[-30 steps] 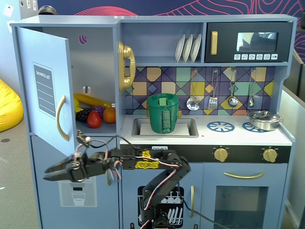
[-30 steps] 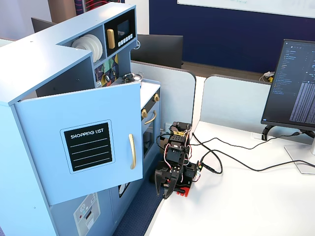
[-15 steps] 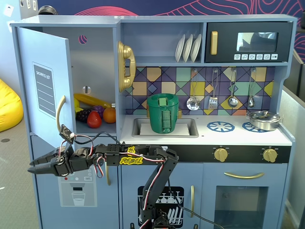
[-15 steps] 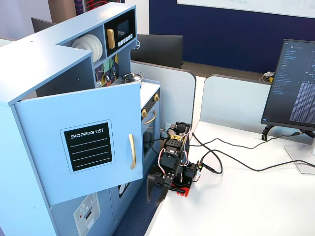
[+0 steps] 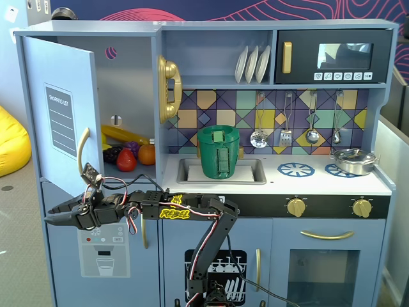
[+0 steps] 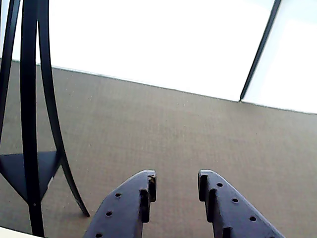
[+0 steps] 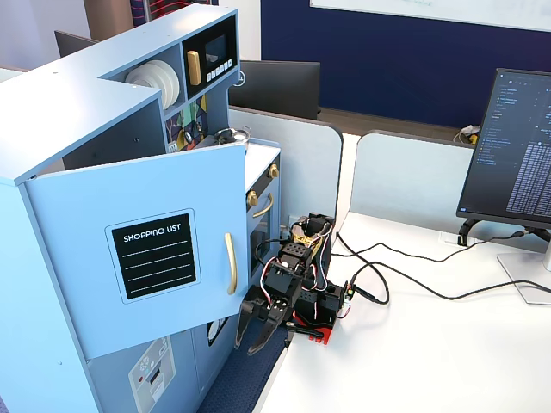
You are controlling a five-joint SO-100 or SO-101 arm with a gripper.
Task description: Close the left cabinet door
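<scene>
The left cabinet door, light blue with a black "SHOPPING LIST" panel and a curved gold handle, stands swung open from the toy fridge. It also shows in the other fixed view, roughly half open. My gripper is open and empty. It points left just below the door's lower edge, in front of the lower door with the ice-dispenser graphic. It touches neither door. In the side fixed view my gripper hangs below and right of the handle. The wrist view shows my open gripper over grey carpet, with no door in it.
Toy food lies inside the open fridge. A gold phone hangs on the divider and a green pot sits in the sink. Black stand legs rise at the wrist view's left. A monitor and cables are on the white table.
</scene>
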